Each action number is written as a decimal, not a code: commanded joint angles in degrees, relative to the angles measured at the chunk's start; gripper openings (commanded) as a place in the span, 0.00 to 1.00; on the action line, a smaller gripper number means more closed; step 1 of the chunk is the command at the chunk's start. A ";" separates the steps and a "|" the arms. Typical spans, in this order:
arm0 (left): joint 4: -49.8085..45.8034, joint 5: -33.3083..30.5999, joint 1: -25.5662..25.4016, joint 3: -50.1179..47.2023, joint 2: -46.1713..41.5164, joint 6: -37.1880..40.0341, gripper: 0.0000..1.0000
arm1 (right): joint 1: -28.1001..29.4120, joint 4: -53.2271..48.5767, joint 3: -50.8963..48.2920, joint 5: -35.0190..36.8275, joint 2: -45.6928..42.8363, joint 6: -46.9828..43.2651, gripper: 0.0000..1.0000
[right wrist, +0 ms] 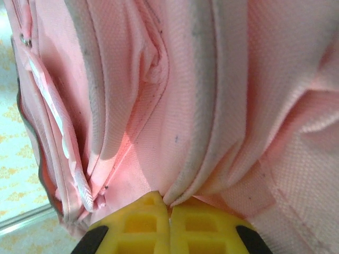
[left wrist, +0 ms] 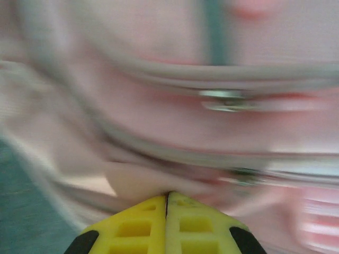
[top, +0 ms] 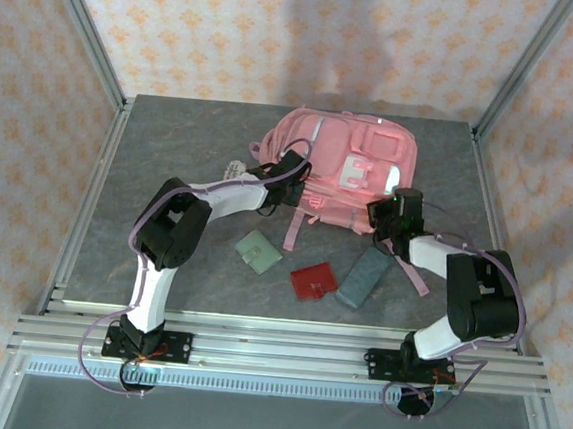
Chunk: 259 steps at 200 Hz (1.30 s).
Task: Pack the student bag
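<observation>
The student bag (top: 346, 165), a large pink backpack with grey zip trim and pale patches, lies at the back middle of the table. My left gripper (top: 293, 167) is at its left edge. In the left wrist view the yellow fingers (left wrist: 143, 222) are pressed together, with a pale pink fold of the bag (left wrist: 135, 180) at their tips; the picture is blurred. My right gripper (top: 400, 206) is at the bag's near right corner. Its fingertips (right wrist: 151, 209) pinch a fold of pink fabric with grey trim (right wrist: 206, 132).
In front of the bag lie a green square item (top: 259, 251), a red square item (top: 314, 280) and a grey-blue case (top: 363, 277). Pink straps (top: 293, 230) trail from the bag toward them. Metal frame posts stand at the table's back corners.
</observation>
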 commanded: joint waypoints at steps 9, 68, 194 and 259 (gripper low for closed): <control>-6.06 -11.67 2.19 0.47 -2.60 1.89 0.00 | -2.36 -5.72 0.60 6.53 -0.05 -1.96 0.00; -5.01 0.62 -0.62 0.23 -3.71 4.33 0.00 | -3.89 -9.73 4.06 8.70 -0.12 -6.06 0.00; -1.16 9.82 -7.04 -5.13 -10.64 -4.27 0.07 | -1.49 -12.71 5.81 -8.28 -7.91 -7.18 0.57; -0.11 10.90 -7.13 -5.13 -10.88 -7.07 0.25 | -1.20 -8.99 5.69 -8.66 0.19 -2.39 0.57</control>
